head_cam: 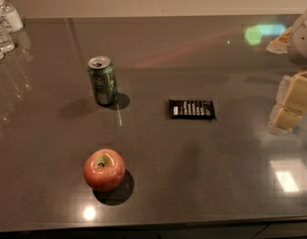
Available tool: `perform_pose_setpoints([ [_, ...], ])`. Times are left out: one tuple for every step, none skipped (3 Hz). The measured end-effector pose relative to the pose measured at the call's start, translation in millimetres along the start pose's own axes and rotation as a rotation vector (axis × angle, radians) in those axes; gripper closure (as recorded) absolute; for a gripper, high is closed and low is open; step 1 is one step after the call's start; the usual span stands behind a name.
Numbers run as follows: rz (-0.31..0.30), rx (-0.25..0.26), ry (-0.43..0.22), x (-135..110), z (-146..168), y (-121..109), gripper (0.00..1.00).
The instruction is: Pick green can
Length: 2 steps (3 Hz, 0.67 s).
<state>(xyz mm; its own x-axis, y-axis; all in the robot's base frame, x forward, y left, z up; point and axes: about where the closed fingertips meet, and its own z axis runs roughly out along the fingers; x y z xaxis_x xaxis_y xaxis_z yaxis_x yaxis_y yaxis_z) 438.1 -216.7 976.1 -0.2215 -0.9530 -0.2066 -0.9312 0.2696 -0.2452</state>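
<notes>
The green can [102, 80] stands upright on the dark countertop [158, 148], left of centre. It is dark green with a silver top and pull tab. A red apple [104, 170] sits in front of it, nearer the counter's front edge. My gripper [289, 108] is at the far right edge of the view, well to the right of the can and not touching anything on the counter.
A black flat packet [192, 108] with pale markings lies on the counter right of the can. Clear bottles [5, 21] stand at the back left corner. The wall runs along the back and the counter's front edge along the bottom.
</notes>
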Motion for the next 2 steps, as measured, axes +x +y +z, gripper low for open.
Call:
perform_pose_setpoints([
  [0.0, 0.002, -0.002, -0.6, -0.3, -0.4, 0.0],
  [-0.004, -0.011, -0.049, -13.7, 13.3, -11.2, 0.0],
])
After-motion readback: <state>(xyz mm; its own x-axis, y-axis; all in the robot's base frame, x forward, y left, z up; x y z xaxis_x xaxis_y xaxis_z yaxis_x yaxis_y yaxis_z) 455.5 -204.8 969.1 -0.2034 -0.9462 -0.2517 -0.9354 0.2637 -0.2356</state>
